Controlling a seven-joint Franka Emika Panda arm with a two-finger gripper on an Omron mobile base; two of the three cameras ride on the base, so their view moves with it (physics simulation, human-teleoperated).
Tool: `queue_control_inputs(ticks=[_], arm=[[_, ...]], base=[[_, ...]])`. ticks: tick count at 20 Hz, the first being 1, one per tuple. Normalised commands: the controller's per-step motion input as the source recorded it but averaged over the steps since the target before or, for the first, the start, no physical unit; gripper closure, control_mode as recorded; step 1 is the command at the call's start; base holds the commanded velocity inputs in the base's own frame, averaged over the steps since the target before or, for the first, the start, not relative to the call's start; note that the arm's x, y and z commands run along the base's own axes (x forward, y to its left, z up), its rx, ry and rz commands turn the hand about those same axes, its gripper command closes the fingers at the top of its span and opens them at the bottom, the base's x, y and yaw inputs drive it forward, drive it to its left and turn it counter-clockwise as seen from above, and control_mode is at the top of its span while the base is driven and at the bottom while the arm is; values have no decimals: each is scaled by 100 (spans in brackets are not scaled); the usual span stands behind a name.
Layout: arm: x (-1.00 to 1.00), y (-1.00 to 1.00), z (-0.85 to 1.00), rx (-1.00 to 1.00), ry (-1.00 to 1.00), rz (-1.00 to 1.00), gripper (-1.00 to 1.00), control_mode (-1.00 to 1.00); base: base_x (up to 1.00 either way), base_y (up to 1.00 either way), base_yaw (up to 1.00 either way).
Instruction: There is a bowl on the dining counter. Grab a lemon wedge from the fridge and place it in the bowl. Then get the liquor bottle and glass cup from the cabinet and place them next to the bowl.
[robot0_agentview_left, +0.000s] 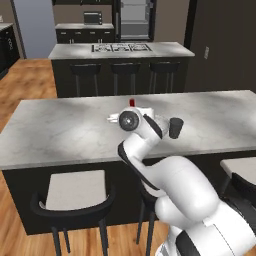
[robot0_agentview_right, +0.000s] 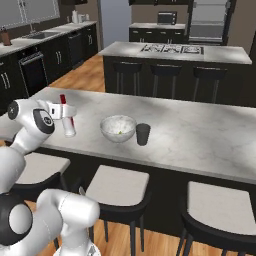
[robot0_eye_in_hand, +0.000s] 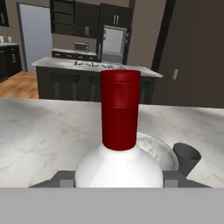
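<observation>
The liquor bottle (robot0_eye_in_hand: 120, 131), white with a red neck and cap, stands upright between my gripper's (robot0_eye_in_hand: 118, 181) fingers, which are shut on its body. In the right base view the bottle (robot0_agentview_right: 69, 126) is at the dining counter's (robot0_agentview_right: 200, 135) top, left of the pale bowl (robot0_agentview_right: 108, 125); whether its base touches the counter I cannot tell. A tiny yellow lemon wedge (robot0_agentview_right: 120, 132) lies in the bowl. The dark glass cup (robot0_agentview_right: 143, 134) stands upright just right of the bowl. In the hand view the bowl (robot0_eye_in_hand: 158, 151) and cup (robot0_eye_in_hand: 187, 157) sit behind the bottle, to its right.
Dark stools (robot0_agentview_right: 117, 187) with pale seats line the counter's near edge below my arm. Beyond the counter stands the marble island with burners (robot0_agentview_left: 120, 49) and its own stools. The fridge (robot0_agentview_left: 135, 20) shows its pale interior at the far wall.
</observation>
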Motion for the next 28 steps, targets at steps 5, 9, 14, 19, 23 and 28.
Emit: queue_control_inputs(ticks=[5,9,14,19,23,28], arm=[[27,-15,-16,2,-4,-5,100,-100],[19,-14,-16,2,-2,-4,100,-100],[12,-12,-11,2,-5,-5,100,-100],[14,-10,-9,1,-6,-4,100,-100],[11,-12,-15,0,-3,-4,100,-100],[12,-2,-19,0,0,-2,100,-100]], base=[[0,0,0],[0,0,0],[0,0,0],[0,0,0],[0,0,0],[0,0,0]])
